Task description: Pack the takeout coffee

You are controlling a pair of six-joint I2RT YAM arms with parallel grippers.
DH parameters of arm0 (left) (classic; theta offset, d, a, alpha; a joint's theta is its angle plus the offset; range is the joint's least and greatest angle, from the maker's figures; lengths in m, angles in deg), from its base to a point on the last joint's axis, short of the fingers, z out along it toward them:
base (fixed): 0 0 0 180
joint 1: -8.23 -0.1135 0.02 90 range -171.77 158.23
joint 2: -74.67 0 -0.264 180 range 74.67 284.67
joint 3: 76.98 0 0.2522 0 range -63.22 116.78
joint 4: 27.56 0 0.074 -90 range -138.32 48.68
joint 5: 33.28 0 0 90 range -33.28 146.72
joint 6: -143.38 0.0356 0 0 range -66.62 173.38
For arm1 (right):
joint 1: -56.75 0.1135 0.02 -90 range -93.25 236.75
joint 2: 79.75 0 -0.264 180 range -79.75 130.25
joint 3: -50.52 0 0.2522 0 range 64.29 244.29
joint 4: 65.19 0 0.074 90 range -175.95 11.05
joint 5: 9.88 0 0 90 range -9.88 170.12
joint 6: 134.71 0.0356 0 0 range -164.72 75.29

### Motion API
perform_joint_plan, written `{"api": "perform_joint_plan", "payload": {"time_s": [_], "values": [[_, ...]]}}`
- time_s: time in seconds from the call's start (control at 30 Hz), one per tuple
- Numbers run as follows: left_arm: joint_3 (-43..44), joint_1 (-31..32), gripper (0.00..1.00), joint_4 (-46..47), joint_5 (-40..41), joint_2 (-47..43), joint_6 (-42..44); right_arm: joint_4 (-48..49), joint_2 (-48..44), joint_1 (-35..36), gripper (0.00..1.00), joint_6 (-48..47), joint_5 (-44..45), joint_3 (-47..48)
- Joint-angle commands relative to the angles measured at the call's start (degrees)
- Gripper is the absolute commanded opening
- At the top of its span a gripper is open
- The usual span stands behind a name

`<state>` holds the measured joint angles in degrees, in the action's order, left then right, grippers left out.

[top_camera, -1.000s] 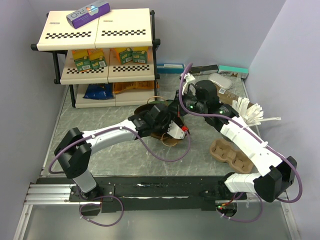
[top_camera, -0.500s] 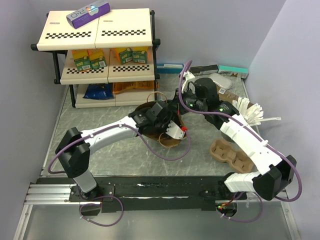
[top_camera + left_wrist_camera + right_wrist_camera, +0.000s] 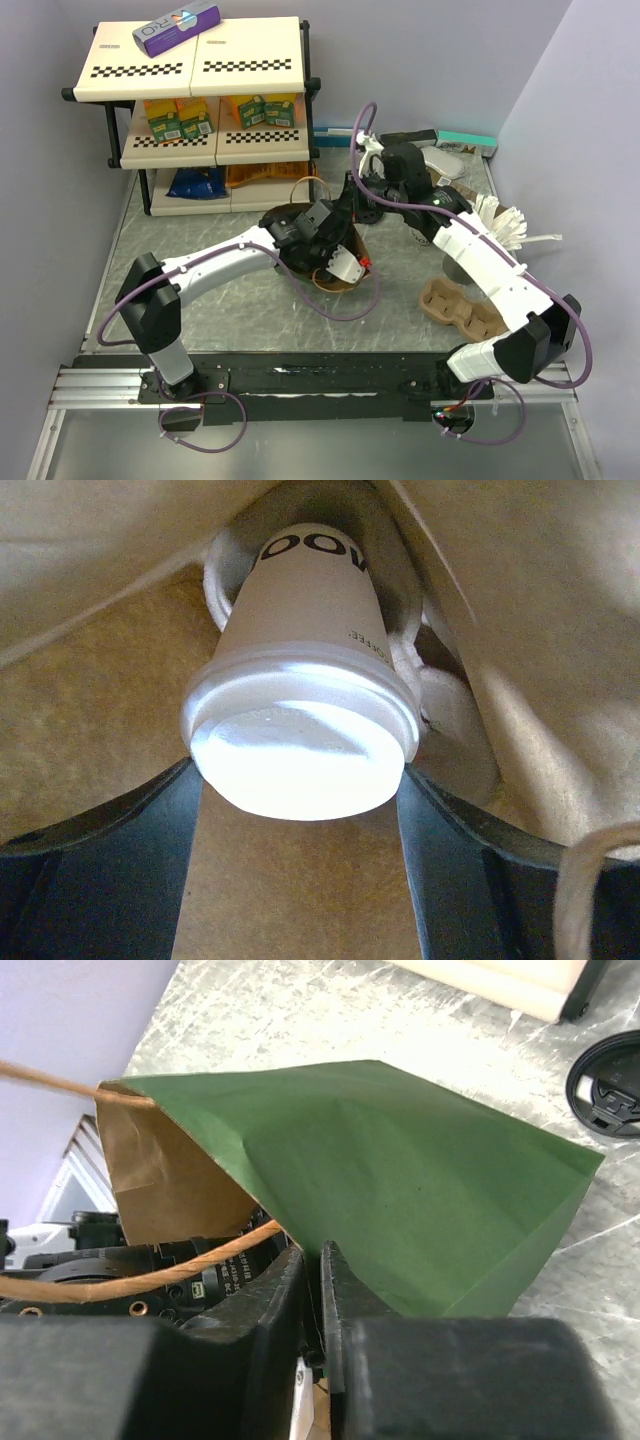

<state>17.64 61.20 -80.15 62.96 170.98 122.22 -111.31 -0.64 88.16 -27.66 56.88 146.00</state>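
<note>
A white lidded takeout coffee cup (image 3: 300, 680) fills the left wrist view, lid towards the camera, its base set in a pale moulded holder (image 3: 400, 600) deep inside the paper bag (image 3: 90, 710). My left gripper (image 3: 300, 780) is shut on the cup, with one finger against each side of the lid. In the top view the left wrist (image 3: 325, 245) reaches into the bag (image 3: 345, 278), so the fingers and cup are hidden. The bag is green outside (image 3: 400, 1180) and brown inside. My right gripper (image 3: 320, 1260) is starting to open on the bag's rim and holds the mouth up, also shown in the top view (image 3: 357, 195).
A brown moulded-pulp cup tray (image 3: 462, 308) lies at the right front. A tumbler of white sticks (image 3: 497, 225) stands by the right arm. A black lid (image 3: 610, 1085) lies past the bag. A stocked shelf rack (image 3: 200, 100) stands back left, with boxes (image 3: 440, 140) along the back wall.
My left wrist has shifted and turned in the bag. My right gripper has started to open on the bag's rim.
</note>
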Motion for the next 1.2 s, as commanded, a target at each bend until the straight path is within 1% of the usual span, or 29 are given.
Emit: {"api": "perform_joint_plan", "payload": {"time_s": [0.0, 0.13, 0.17, 0.23, 0.27, 0.33, 0.43, 0.53, 0.67, 0.7, 0.73, 0.8, 0.83, 0.9, 0.97, 1.03, 1.17], "values": [[1.2, 0.4, 0.01, -4.6, 0.4, 1.7, 1.8, 1.8, 0.5, -2.9, 0.23, 3.7, -4.4, 3.4], [2.5, 0.4, 0.01, -5.9, 0.0, 2.9, 2.3, 3.3, 1.6, -5.5, 0.37, 3.9, -7.1, 5.1], [2.7, 0.2, 0.01, -6.3, -0.1, 3.1, 2.4, 3.2, 1.7, -5.8, 0.42, 3.6, -8.7, 6.3], [3.3, -0.1, 0.01, -6.1, -0.5, 3.7, 2.8, 3.2, 2.6, -6.5, 0.49, 3.1, -11.0, 7.6], [3.5, -0.2, 0.01, -6.1, -0.7, 3.9, 3.0, 3.0, 2.9, -6.7, 0.55, 2.6, -12.9, 8.6], [4.4, -0.7, 0.01, -5.6, -1.3, 4.6, 3.1, 3.0, 3.1, -7.2, 0.6, 2.4, -14.5, 9.3], [5.2, -1.3, 0.01, -4.6, -1.9, 5.3, 2.8, 3.4, 3.2, -8.2, 0.7, 1.8, -16.1, 10.4], [6.0, -1.8, 0.03, -4.2, -3.0, 6.0, 2.8, 3.8, 3.3, -9.4, 0.72, 2.3, -17.3, 10.9], [7.1, -2.3, 0.02, -4.5, -3.8, 6.5, 3.5, 1.7, 4.5, -10.9, 0.72, 0.5, -18.0, 13.6], [7.8, -2.5, 0.01, -4.9, -4.0, 6.7, 3.7, -1.3, 4.6, -11.2, 0.72, -0.7, -17.1, 14.5], [8.3, -2.6, 0.01, -5.2, -4.2, 6.8, 3.8, -2.9, 4.7, -11.3, 0.72, -3.4, -12.7, 15.5], [9.7, -3.3, 0.01, -6.7, -5.7, 6.7, 3.7, -4.0, 4.6, -12.3, 0.73, -5.3, -9.9, 16.3], [10.1, -3.7, 0.01, -7.1, -5.8, 6.5, 3.7, -5.4, 4.4, -12.3, 0.73, -7.2, -5.7, 16.2], [10.5, -4.5, 0.01, -8.9, -7.5, 6.2, 4.5, -7.1, 4.6, -12.6, 0.73, -9.2, -1.2, 16.1], [10.5, -5.3, 0.01, -9.6, -8.4, 5.6, 5.5, -8.2, 4.4, -13.5, 0.72, -11.3, 0.9, 14.5], [10.3, -5.9, 0.01, -10.7, -9.4, 4.6, 6.6, -8.3, 4.0, -13.6, 0.7, -13.4, 0.9, 13.1], [9.7, -7.0, 0.01, -12.1, -9.8, 3.7, 8.9, -9.9, 3.3, -13.6, 0.68, -14.6, 1.4, 8.8]]}}
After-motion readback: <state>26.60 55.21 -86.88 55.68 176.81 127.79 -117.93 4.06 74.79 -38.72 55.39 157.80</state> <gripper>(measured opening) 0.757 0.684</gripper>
